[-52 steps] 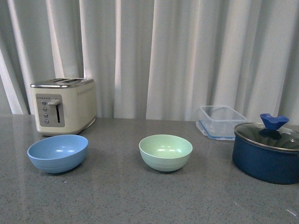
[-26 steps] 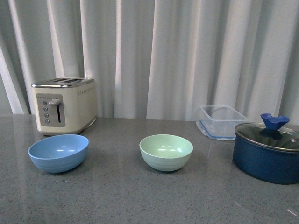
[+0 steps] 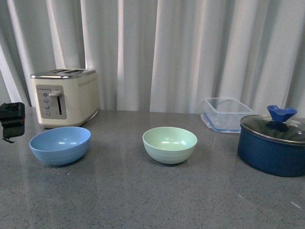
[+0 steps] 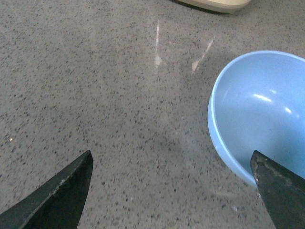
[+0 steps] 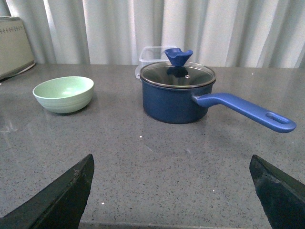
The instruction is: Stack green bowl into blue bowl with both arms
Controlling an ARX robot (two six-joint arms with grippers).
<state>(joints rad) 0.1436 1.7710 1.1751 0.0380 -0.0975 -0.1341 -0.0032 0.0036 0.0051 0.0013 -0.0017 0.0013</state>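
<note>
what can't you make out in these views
Front view: left arm cut by the frame edge; right arm out of view.
Left wrist view: blue bowl cut by the edge and a fingertip.
Right wrist view: clear container mostly behind the pot.

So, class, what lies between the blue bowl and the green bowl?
Only bare counter separates the blue bowl and green bowl, per the front view.

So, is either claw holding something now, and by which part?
Nothing is held. The left claw and the right claw are both open and empty.
</note>
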